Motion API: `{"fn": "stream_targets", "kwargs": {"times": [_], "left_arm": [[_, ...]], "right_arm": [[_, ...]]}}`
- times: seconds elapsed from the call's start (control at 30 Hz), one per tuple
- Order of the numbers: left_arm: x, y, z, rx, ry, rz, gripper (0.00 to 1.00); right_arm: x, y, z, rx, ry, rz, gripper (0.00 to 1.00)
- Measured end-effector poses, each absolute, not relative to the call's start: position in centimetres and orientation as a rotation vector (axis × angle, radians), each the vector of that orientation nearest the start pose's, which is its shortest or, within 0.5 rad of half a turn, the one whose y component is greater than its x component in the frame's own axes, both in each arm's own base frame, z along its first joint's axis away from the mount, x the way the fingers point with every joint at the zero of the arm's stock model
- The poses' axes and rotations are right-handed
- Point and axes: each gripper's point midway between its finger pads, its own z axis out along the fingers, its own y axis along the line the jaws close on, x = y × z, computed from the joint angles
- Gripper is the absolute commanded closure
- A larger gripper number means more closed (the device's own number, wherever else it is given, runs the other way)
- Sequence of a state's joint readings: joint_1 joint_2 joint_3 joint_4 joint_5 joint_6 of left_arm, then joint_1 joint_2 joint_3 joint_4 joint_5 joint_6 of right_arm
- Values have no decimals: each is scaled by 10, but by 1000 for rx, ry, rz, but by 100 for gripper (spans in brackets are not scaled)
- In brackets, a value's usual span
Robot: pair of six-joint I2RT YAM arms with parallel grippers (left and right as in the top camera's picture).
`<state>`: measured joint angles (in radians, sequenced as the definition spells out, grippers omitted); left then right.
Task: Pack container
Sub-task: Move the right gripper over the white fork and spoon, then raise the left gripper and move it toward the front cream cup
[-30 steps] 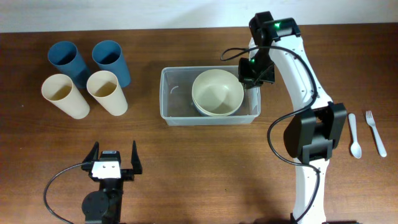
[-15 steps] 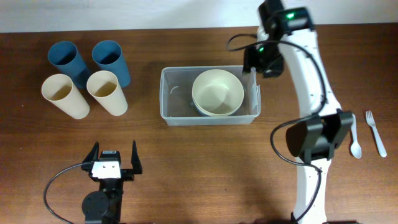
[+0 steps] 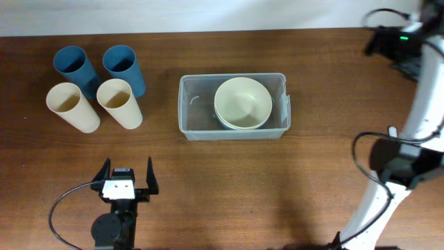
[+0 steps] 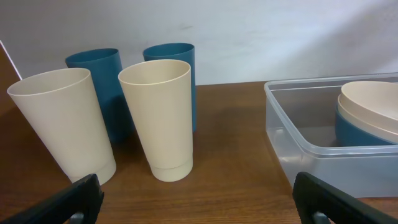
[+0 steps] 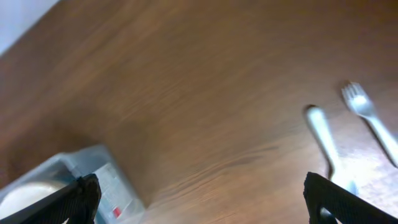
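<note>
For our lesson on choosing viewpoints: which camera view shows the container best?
The overhead view: the whole container shows, rim and all four corners, with bowls inside. The left wrist view shows only one end from the side, cut off at the frame edge. The right wrist view catches just one blurred corner.

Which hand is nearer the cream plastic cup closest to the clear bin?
Left. The left hand sits nearby, on the near-edge side of the cream plastic cup. The right hand is far off at the back right, beyond the clear rectangular plastic container.
</note>
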<state>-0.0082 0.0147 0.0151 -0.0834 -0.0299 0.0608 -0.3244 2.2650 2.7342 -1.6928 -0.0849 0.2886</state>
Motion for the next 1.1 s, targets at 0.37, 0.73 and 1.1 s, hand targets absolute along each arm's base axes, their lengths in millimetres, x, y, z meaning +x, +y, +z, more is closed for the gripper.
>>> {"fn": "stream_targets", "kwargs": {"times": [0.37, 0.73, 1.1], "left_arm": [[246, 3, 157, 34, 1654, 65, 0], [246, 3, 157, 35, 1654, 65, 0], [246, 4, 157, 31, 1653, 68, 0]], "right_arm": [[391, -204, 240, 1098, 2656, 47, 1], [343, -252, 192, 1337, 2736, -82, 1], [334, -264, 189, 1385, 2721, -94, 1]]}}
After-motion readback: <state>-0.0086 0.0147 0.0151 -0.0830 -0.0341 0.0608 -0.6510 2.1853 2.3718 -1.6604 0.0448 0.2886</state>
